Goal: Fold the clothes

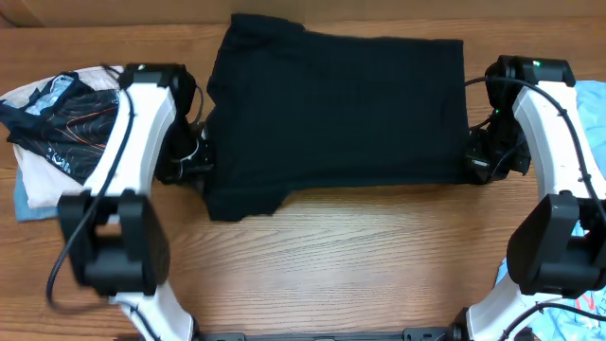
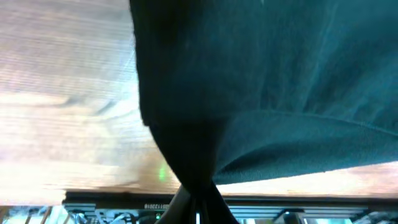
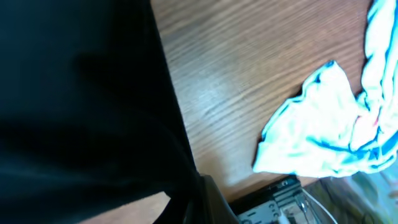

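- The black T-shirt (image 1: pixel 336 118) was held up by both grippers over the far middle of the wooden table (image 1: pixel 360 256), with its long side running between the 2 arms.
- 1 sleeve stuck out at the shirt's near left corner and another showed at its far left corner, so the collar end pointed toward the left arm.
- The left gripper (image 1: pixel 194 159) was raised at the shirt's left edge, touching the fabric.
- In the left wrist view the dark cloth narrowed to a pinched neck right at the left gripper (image 2: pixel 198 202), whose jaws were clamped together on that fold of the black T-shirt (image 2: pixel 267 68).
- The right gripper (image 1: pixel 476 161) was raised at the shirt's right edge, by the near right corner.
- In the right wrist view the edge of the black T-shirt (image 3: pixel 81 106) drew down to a point at the right gripper (image 3: pixel 208 200); its jaws were closed on that edge, though little of the fingers showed.
- A pile of clothes (image 1: pixel 57 123), patterned dark on top with pale pieces beneath, lay at the table's left end, well apart from the shirt.
- A crumpled light blue garment (image 3: pixel 311 143) lay on the wood near the right arm, apart from the shirt.
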{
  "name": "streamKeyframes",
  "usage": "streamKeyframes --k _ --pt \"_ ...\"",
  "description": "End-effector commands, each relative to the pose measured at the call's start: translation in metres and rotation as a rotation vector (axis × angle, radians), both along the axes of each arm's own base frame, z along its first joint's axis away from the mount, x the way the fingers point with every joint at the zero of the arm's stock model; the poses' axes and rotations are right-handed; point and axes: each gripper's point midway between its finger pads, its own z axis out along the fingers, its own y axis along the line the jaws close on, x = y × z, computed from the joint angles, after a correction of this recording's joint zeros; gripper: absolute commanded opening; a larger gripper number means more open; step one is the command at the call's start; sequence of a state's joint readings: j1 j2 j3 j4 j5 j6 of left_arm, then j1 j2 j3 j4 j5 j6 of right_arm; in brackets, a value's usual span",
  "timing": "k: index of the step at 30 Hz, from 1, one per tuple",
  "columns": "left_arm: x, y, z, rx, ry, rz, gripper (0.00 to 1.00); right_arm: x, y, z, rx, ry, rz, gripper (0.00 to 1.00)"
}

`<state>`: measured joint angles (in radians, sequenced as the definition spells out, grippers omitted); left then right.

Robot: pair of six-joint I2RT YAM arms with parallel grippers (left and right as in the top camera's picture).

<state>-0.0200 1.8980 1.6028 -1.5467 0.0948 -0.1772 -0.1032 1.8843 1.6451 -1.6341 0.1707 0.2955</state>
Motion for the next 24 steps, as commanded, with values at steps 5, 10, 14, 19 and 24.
streamKeyframes --k 5,10,14,19,24 --pt "-0.047 0.018 0.020 0.063 -0.139 0.079 0.04 -0.017 -0.005 0.017 -0.045 -0.045 -0.042 0.04" --pt "-0.065 0.026 0.019 0.059 -0.163 0.144 0.04 -0.037 0.003 0.014 -0.016 -0.080 -0.050 0.04" --pt "-0.078 0.025 0.030 0.063 -0.206 0.194 0.04 -0.053 0.012 0.011 0.016 -0.131 -0.084 0.04" --pt "-0.090 0.025 0.049 0.066 -0.277 0.219 0.04 -0.068 0.014 0.018 0.010 -0.171 -0.113 0.04" --pt "-0.100 0.024 0.056 0.070 -0.280 0.249 0.04 -0.080 0.018 0.018 0.025 -0.158 -0.115 0.04"
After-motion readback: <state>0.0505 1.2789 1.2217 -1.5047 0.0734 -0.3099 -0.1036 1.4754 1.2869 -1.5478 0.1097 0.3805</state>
